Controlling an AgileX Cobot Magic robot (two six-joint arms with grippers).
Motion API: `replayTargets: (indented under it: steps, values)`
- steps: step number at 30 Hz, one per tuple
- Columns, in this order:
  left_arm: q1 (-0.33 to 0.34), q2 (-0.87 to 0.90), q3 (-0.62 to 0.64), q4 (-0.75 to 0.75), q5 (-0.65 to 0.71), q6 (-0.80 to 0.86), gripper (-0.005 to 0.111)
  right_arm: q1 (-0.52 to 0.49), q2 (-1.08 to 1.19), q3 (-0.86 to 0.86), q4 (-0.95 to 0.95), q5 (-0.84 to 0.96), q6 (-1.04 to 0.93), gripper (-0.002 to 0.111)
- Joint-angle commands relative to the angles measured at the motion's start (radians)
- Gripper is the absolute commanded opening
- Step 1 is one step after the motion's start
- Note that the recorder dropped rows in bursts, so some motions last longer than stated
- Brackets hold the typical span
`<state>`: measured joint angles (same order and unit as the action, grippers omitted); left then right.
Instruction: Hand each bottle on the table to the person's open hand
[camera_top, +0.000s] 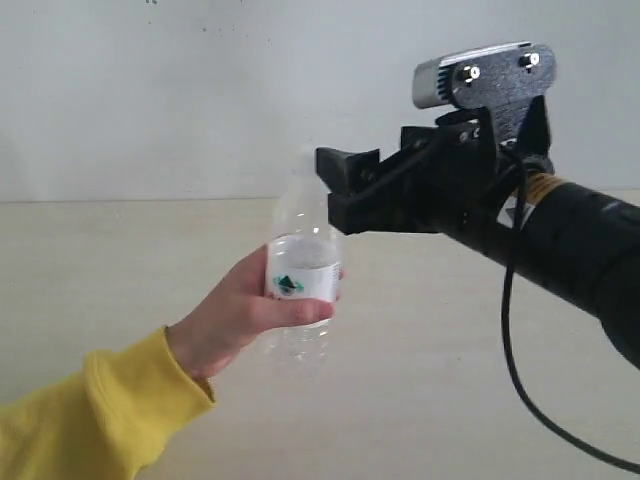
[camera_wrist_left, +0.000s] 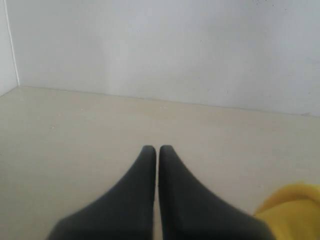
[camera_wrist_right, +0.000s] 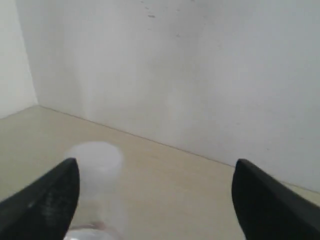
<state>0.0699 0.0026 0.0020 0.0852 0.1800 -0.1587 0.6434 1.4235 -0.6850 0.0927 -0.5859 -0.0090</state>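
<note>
A bare hand (camera_top: 232, 322) on a yellow-sleeved arm (camera_top: 80, 420) grips the small clear white-capped bottle (camera_top: 300, 270) upright above the table (camera_top: 120, 250). My right gripper (camera_top: 340, 190) stands open beside the bottle's top, and its jaws are off the bottle. In the right wrist view the blurred white cap (camera_wrist_right: 95, 160) sits close to one finger of the open right gripper (camera_wrist_right: 155, 185). My left gripper (camera_wrist_left: 158, 149) is shut on nothing, high over the tabletop (camera_wrist_left: 75, 130). The cream bottle and the tall purple-labelled bottle are out of view.
A pale wall (camera_top: 200, 90) rises behind the table's far edge. A black cable (camera_top: 515, 370) hangs from the right arm. The yellow sleeve (camera_wrist_left: 292, 210) shows at the edge of the left wrist view.
</note>
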Motion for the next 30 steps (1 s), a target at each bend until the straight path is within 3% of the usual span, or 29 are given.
replayTargets:
  steps: [1,4,7,10,23,28,30]
  values:
    - [0.003,-0.003,-0.002,0.0,-0.001,-0.003,0.004,-0.093,-0.132,-0.002,0.056,0.167,-0.135,0.075]
    - [0.003,-0.003,-0.002,0.0,-0.001,-0.003,0.004,-0.198,-0.301,0.026,0.056,0.23,-0.186,0.068]
    - [0.003,-0.003,-0.002,0.0,-0.001,-0.003,0.004,-0.281,-0.474,0.048,0.059,0.41,-0.228,0.034]
    - [0.003,-0.003,-0.002,0.0,-0.001,-0.003,0.004,-0.295,-0.601,0.048,0.059,0.503,-0.228,0.001]
    - [0.003,-0.003,-0.002,0.0,-0.001,-0.003,0.004,-0.294,-0.786,0.048,0.057,0.513,-0.239,0.0]
    - [0.003,-0.003,-0.002,0.0,-0.001,-0.003,0.004,-0.459,-0.917,0.048,0.106,0.735,-0.178,0.0]
    - [0.003,-0.003,-0.002,0.0,-0.001,-0.003,0.004,-0.611,-1.043,0.104,0.095,0.901,-0.214,0.0]
